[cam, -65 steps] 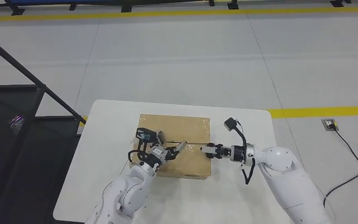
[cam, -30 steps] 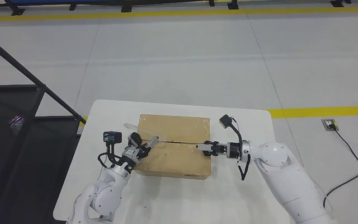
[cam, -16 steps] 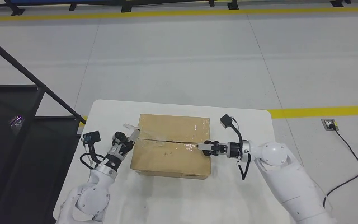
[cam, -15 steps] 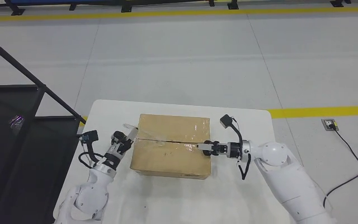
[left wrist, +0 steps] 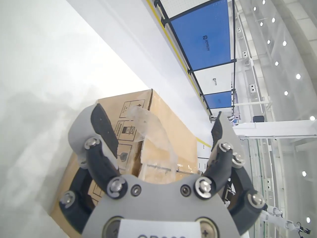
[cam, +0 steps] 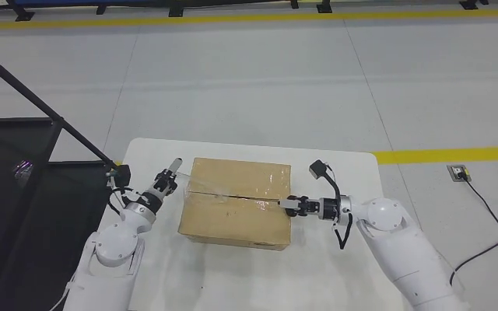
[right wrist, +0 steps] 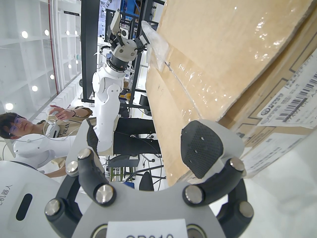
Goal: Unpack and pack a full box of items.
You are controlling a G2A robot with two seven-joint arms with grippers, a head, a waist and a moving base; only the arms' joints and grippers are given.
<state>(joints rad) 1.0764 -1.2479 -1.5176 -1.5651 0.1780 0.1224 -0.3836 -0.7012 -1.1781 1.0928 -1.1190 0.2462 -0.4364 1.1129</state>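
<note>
On the white table (cam: 233, 272), your brown cardboard box (cam: 237, 202) lies shut, its tape loose at one end.
Your left gripper (cam: 167, 172) (left wrist: 158, 115) sits at the box's left end, jaws spread wide, and the crumpled strip of clear tape (left wrist: 151, 125) (cam: 194, 180) rises from the seam between its fingers (left wrist: 104, 127); whether a pad touches it, you cannot tell. Your right gripper (cam: 286, 204) (right wrist: 143, 134) is at the opposite end, level with the top seam, also spread wide and holding nothing, one pad (right wrist: 200, 147) just beside the labelled end face.
</note>
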